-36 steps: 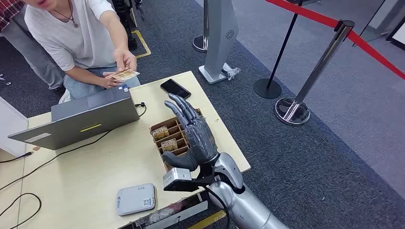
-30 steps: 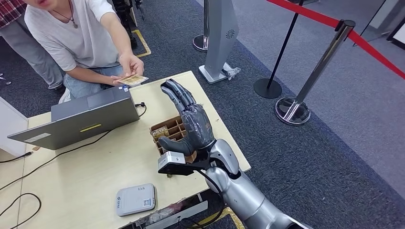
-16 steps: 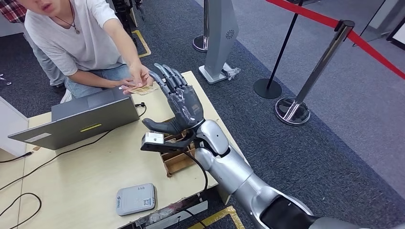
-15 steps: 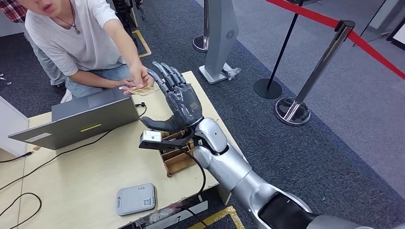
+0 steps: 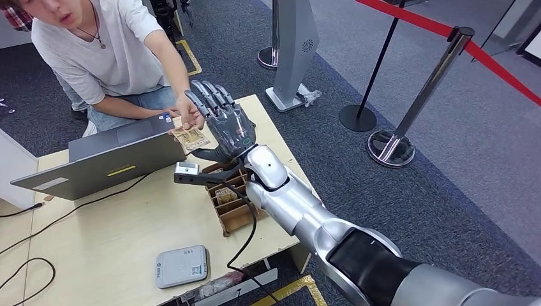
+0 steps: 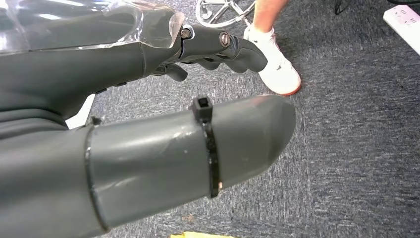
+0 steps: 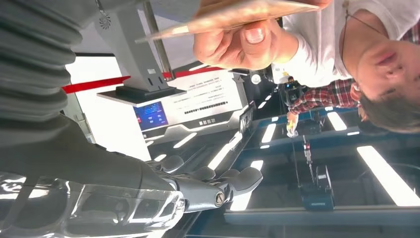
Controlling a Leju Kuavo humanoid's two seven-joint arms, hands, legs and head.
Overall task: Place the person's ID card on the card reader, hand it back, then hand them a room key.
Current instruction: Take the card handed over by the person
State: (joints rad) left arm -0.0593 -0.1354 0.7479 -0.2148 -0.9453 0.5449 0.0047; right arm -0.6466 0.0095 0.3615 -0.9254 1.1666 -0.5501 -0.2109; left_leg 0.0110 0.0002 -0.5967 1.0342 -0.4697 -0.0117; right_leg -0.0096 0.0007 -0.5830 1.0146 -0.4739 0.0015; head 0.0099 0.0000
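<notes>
A person (image 5: 96,51) sits behind the table (image 5: 115,223) and holds out a tan card (image 5: 190,138) between their fingers (image 5: 189,118). My right hand (image 5: 223,124) is raised just to the right of that card, palm toward it, fingers spread and holding nothing. The thumb lies just under the card; I cannot tell whether it touches. In the right wrist view the card (image 7: 237,17) is pinched in the person's hand (image 7: 237,44), apart from my fingers (image 7: 213,184). My left hand (image 6: 218,44) hangs over grey carpet with nothing in it. The white card reader (image 5: 182,266) lies near the table's front edge.
A wooden divided box (image 5: 231,201) with key cards stands under my right forearm. An open grey laptop (image 5: 102,159) is on the table's left, with black cables trailing from it. Barrier posts (image 5: 390,146) with red tape and a kiosk stand (image 5: 295,44) are on the carpet to the right.
My right hand rose from above the wooden box and reached forward and left to the card. The person brought the card down toward my hand.
</notes>
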